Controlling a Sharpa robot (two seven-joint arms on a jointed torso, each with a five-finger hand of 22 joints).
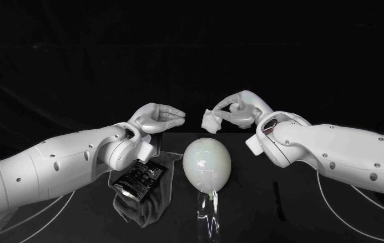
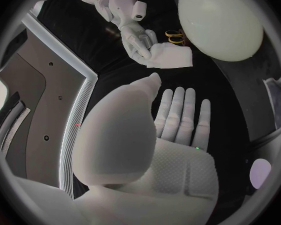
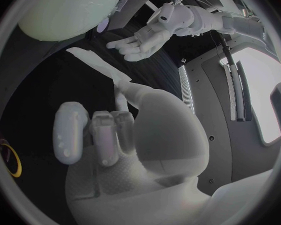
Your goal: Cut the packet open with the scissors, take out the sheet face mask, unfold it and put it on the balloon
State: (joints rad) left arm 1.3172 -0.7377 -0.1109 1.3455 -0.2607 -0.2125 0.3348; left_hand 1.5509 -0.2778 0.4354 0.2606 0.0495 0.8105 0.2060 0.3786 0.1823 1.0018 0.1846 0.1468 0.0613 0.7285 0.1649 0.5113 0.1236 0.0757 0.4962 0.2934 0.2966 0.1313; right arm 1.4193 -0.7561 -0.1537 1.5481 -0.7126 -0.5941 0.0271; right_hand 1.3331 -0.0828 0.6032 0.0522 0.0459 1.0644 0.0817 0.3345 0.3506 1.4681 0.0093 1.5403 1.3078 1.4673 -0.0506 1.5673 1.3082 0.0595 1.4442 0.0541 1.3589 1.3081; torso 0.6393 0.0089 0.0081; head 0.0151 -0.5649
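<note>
A pale, egg-shaped balloon (image 1: 206, 162) stands at the middle of the black table, and it appears too in the left wrist view (image 2: 218, 22) and the right wrist view (image 3: 65, 7). Above and behind it my right hand (image 1: 240, 109) pinches the folded white sheet mask (image 1: 211, 122) (image 2: 172, 57) (image 3: 97, 64), which hangs off its fingertips. My left hand (image 1: 157, 116) (image 2: 178, 122) hovers a short way to the mask's left, fingers apart and holding nothing. The black packet (image 1: 139, 179) lies on the table below my left forearm.
The packet rests on a dark grey sheet (image 1: 148, 204). A clear stand (image 1: 210, 209) holds the balloon up. Scissors with yellow handles (image 2: 173, 35) (image 3: 12, 160) lie on the table to the right of the balloon.
</note>
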